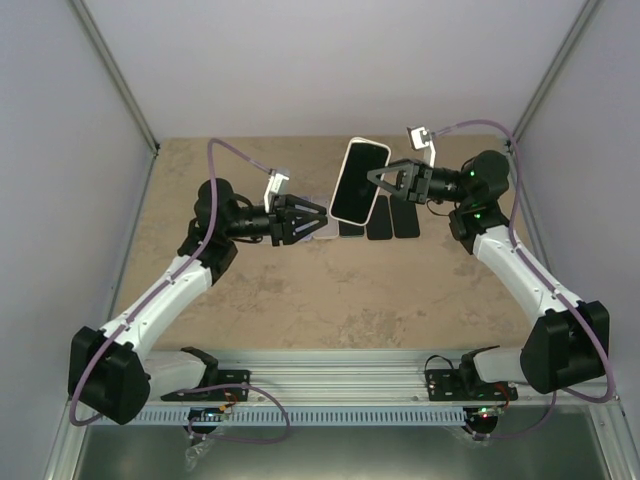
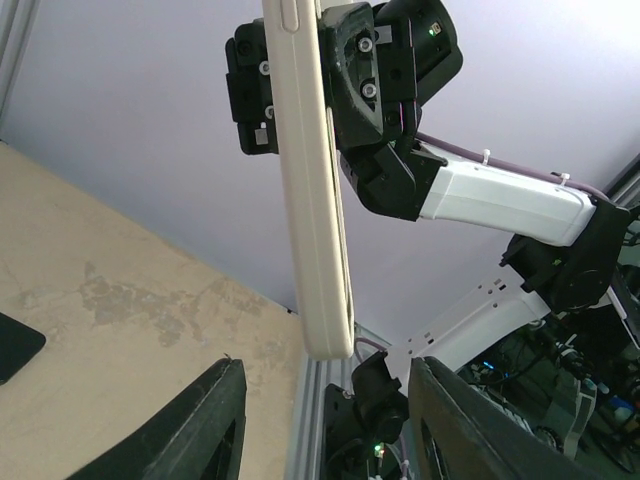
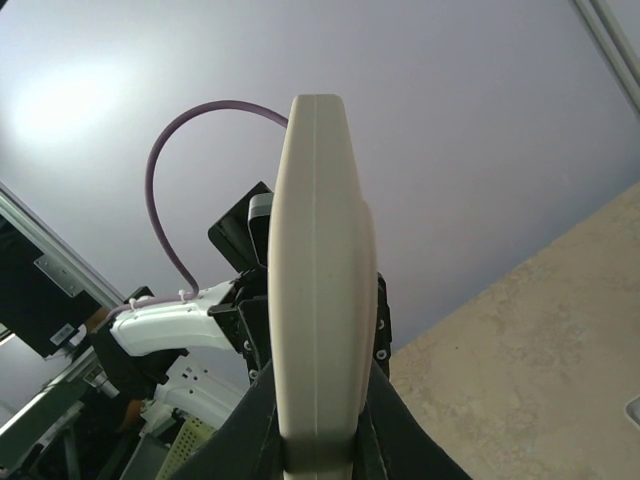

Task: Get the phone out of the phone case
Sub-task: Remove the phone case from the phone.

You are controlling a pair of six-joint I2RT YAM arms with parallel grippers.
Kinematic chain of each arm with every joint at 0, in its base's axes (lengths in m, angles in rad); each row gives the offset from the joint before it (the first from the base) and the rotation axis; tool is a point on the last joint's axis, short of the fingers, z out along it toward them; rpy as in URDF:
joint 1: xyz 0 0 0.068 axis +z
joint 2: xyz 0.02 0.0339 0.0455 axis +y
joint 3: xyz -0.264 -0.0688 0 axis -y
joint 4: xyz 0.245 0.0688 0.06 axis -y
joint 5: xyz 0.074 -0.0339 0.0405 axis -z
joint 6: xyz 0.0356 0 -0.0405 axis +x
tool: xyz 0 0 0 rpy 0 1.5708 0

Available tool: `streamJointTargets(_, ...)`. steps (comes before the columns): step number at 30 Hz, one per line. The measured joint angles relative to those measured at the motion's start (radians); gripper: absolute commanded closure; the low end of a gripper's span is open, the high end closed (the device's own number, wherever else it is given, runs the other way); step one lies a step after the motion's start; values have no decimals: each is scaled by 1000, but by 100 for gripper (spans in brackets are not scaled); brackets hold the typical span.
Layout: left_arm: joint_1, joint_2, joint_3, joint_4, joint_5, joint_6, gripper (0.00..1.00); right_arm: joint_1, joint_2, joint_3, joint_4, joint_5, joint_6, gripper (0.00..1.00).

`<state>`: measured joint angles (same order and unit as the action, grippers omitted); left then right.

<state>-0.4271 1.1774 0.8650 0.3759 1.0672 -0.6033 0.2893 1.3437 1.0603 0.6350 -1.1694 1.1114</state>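
The right gripper (image 1: 379,185), its fingertips hidden behind the phone case (image 3: 320,300) in its wrist view, clamps that cream case, the black-screened phone (image 1: 358,187) inside, raised above the counter (image 1: 300,300), with the left gripper (image 1: 318,222) open beside its lower end.

Beige mottled table (image 1: 350,300) between plain pale lavender walls (image 1: 300,60)

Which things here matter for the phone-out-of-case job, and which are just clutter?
Job:
- phone, in its cream case
- right gripper, clamped on the cased phone and holding it off the table
- left gripper, open and empty beside it

Lying about:
- three dark flat slabs on the table
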Motion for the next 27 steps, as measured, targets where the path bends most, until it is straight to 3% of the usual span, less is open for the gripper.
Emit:
streamJointTargets(10,-7,27,2,-12,-27,10,62,6,0,-3,6,3,11,99)
streamJointTargets(15,-7,28,3,-42,-45,31,61,9,0,-10,19,6,16,99)
streamJointTargets(19,-7,28,3,-46,-43,29,54,12,0,-10,27,7,18,99)
streamJointTargets(27,-7,28,-13,45,3,-42,56,17,0,-11,37,7,22,100)
